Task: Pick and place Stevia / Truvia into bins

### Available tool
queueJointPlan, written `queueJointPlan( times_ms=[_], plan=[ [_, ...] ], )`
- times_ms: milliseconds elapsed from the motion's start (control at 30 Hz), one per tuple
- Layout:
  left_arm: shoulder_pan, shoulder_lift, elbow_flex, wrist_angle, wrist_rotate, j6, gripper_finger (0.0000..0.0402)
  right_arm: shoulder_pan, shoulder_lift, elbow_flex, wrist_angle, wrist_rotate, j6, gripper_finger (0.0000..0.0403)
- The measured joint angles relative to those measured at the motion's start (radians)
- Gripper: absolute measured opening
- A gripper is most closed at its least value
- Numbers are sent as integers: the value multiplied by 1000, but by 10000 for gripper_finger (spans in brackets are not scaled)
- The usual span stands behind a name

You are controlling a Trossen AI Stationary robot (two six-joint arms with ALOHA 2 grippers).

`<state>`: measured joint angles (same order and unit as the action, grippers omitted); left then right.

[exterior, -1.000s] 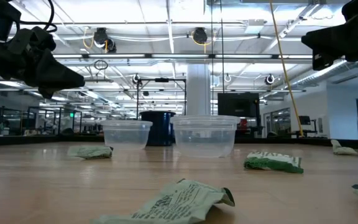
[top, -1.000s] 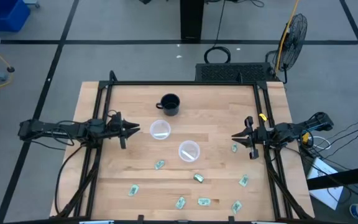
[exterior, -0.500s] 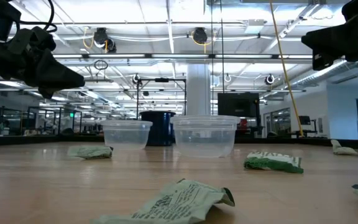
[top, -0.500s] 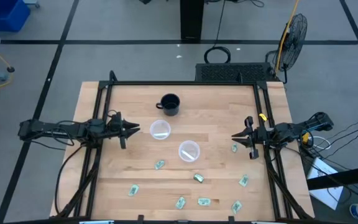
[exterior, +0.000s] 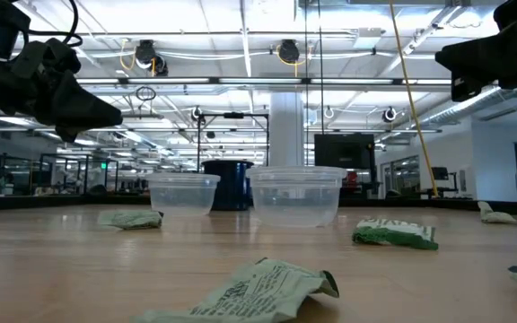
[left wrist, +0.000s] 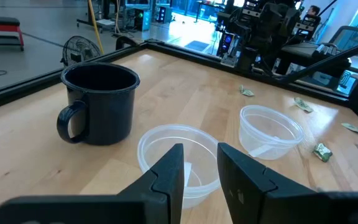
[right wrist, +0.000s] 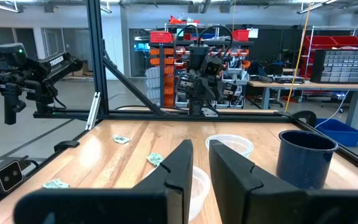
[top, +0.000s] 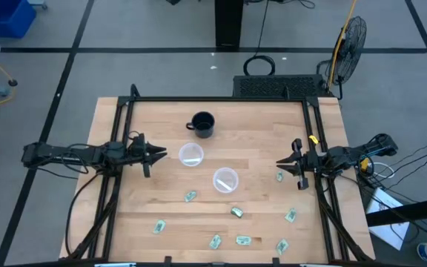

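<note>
Packets (top: 190, 196) lie scattered on the near half of the table (top: 258, 141); none in the cups (top: 225, 180). Likely light, thin, crinkly: pinch an edge or raised crease. Left pincer (top: 159, 154) and right pincer (top: 282, 162) hover at the table's sides, fingers slightly parted, holding nothing.

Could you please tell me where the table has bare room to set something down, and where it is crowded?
Bare wood lies along the far edge of the table to the right of the mug, and between the nearer cup and the right gripper. The near strip is crowded with sweetener packets. The left gripper hovers beside the farther cup.
</note>
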<state>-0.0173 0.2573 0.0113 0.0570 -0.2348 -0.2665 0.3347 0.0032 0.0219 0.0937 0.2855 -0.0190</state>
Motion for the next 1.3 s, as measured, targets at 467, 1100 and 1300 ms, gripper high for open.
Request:
queueJointPlan(
  times_ms=[467,1100,1300],
  plan=[
    [0,0,0,0,0,0,102,0,0,0,0,0,0,45],
    [0,0,0,-3,0,9,102,0,0,0,0,0,0,45],
    [0,0,-1,9,0,-1,102,0,0,0,0,0,0,45]
  ],
)
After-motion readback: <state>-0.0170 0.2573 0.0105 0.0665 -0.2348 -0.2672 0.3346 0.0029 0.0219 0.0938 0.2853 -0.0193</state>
